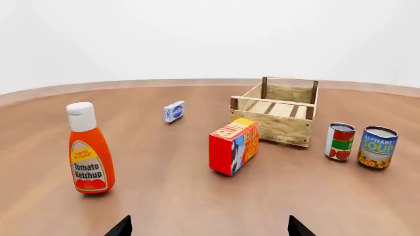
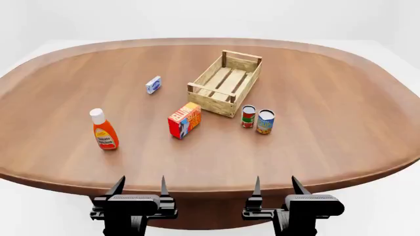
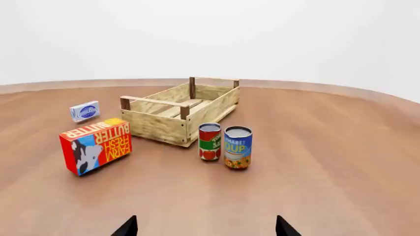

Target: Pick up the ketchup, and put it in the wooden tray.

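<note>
Ketchup (image 2: pixel 104 130) standing upright near-left on oval wooden table (image 2: pixel 341 113), well apart from crate (image 2: pixel 225 82) sitting far-centre. White walls all round. Left gripper (image 2: pixel 139 188) and right gripper (image 2: pixel 275 187) both hanging open, empty, at near edge.

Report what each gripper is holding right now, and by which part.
Nothing is held. The left gripper and right gripper are both open and empty at the near table edge. The ketchup stands untouched on the table, apart from the wooden tray.
</note>
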Available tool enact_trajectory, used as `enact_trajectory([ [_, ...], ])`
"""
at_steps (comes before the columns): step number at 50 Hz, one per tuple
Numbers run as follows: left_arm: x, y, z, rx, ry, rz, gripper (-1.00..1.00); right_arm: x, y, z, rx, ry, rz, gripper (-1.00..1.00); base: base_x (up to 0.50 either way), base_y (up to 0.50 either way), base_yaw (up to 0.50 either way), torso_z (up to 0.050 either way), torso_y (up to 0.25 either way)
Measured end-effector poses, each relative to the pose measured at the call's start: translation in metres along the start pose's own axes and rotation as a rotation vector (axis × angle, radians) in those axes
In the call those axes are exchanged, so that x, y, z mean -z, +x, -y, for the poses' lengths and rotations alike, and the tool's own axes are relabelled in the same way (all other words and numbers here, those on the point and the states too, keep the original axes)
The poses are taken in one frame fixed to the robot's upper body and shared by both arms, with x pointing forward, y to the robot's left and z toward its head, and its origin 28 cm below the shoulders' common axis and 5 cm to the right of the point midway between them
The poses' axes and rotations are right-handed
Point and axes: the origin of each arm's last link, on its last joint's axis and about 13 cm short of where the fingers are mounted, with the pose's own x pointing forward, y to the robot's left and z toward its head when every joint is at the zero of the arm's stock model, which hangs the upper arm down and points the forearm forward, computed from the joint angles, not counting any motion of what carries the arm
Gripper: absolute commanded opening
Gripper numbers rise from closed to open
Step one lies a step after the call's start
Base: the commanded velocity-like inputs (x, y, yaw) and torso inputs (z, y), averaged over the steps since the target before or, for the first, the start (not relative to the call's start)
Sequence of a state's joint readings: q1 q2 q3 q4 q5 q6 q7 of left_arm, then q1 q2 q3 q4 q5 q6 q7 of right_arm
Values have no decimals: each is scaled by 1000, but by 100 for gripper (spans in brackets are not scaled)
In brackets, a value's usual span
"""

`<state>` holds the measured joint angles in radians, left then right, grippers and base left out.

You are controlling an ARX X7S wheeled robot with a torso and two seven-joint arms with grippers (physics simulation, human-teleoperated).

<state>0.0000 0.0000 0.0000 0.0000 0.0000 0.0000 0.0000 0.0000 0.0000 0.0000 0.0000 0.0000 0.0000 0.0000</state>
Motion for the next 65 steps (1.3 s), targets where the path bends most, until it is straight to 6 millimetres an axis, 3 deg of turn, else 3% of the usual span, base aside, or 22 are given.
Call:
enact_trajectory([
  [16, 0, 0, 0, -7, -9, -2, 100, -1, -1, 0, -5, -13, 11, 100, 0, -11, 0, 0, 0],
  [56, -6, 13, -4, -31, -29, 16, 100, -11, 14, 5, -7, -43, 39, 100, 0, -500, 0, 0, 0],
  [65, -15, 23, -7, -21, -11, 53, 100, -22, 25, 9, -4, -63, 49, 100, 0, 0, 0, 0, 0],
])
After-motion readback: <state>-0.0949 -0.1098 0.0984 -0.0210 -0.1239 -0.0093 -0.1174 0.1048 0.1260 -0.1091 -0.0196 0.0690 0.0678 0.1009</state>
